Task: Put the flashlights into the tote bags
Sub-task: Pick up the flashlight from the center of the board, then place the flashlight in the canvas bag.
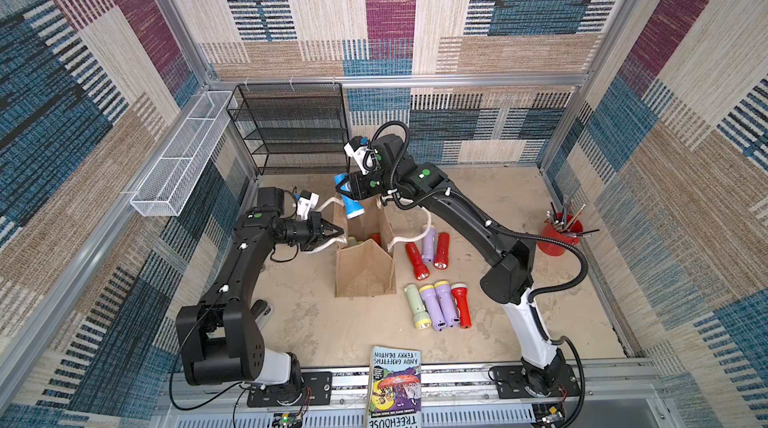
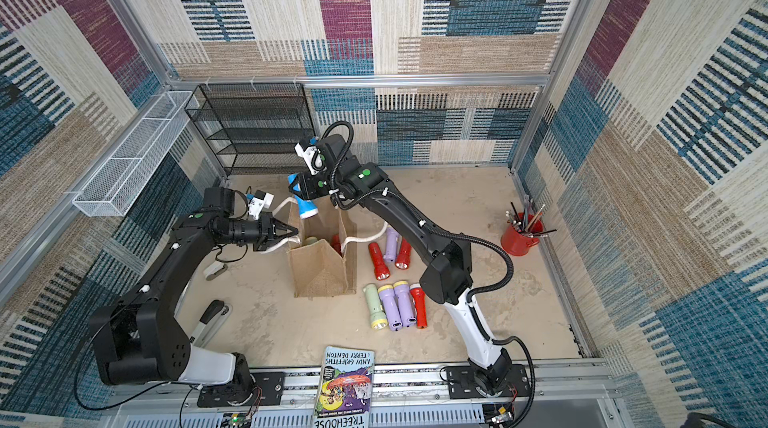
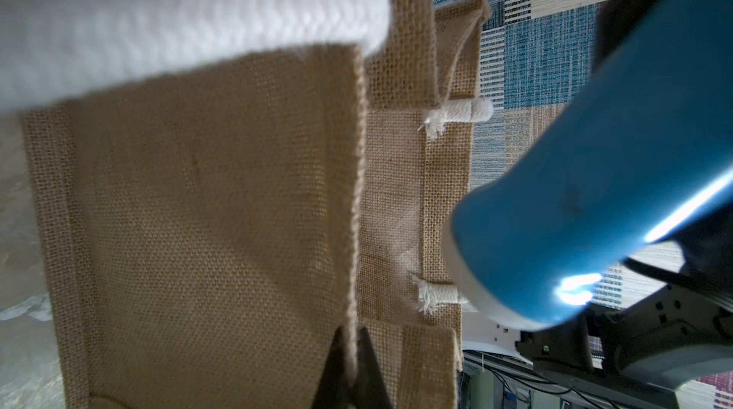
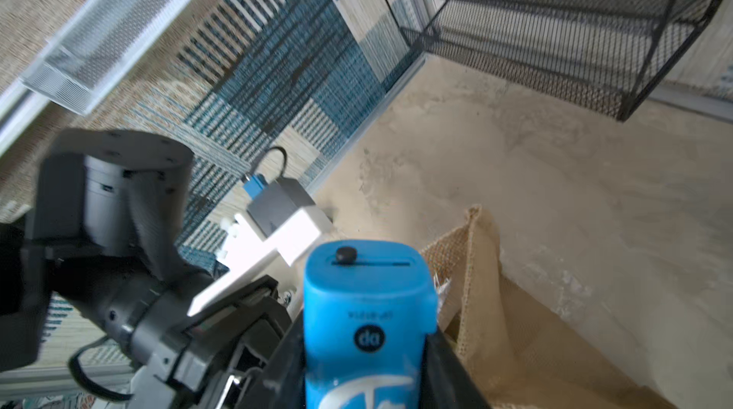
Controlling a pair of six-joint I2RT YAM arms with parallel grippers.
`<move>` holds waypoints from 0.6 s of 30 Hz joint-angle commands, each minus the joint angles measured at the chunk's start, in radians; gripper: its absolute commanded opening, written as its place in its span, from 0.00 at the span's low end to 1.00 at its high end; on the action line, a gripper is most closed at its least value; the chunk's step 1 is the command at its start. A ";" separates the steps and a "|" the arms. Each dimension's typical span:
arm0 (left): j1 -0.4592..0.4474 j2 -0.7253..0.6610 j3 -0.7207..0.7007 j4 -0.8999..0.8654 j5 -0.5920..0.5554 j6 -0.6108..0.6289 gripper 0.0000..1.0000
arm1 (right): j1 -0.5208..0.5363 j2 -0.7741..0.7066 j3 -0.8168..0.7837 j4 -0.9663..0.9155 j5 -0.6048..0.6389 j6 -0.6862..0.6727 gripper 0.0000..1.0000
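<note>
While L fingers (image 3: 333, 375) pinch tote bag (image 1: 365, 272) rim, R fingers (image 4: 444, 371) clamp blue flashlight (image 1: 353, 202) above bag's far edge; other flashlights (image 1: 431, 307) lie on table (image 1: 316, 322) beside bag.

The bag (image 1: 365, 270) stands in the middle
To its right lie flashlights (image 1: 430, 307), behind it a rack (image 1: 291, 131), before it a book (image 1: 395, 384).

Both your top views look steeply down on the burlap tote bag (image 1: 365, 272) from high; both wrist cameras sit close at its rim, sharing the blue flashlight (image 3: 575, 204).
</note>
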 commanded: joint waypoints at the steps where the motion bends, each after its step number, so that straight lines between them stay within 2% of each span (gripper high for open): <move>1: 0.003 -0.001 0.005 0.016 0.026 0.000 0.00 | 0.005 -0.054 -0.098 0.072 0.018 -0.033 0.26; 6: 0.013 -0.004 -0.005 0.050 0.049 -0.032 0.00 | 0.008 -0.173 -0.369 0.193 0.039 -0.040 0.25; 10: 0.017 -0.003 -0.012 0.064 0.056 -0.043 0.00 | 0.011 -0.237 -0.522 0.253 0.051 -0.044 0.25; 13: 0.019 0.000 -0.017 0.082 0.073 -0.058 0.00 | 0.015 -0.232 -0.563 0.219 0.063 -0.057 0.25; 18: 0.021 -0.003 -0.021 0.093 0.086 -0.064 0.00 | 0.024 -0.160 -0.535 0.080 0.149 -0.071 0.25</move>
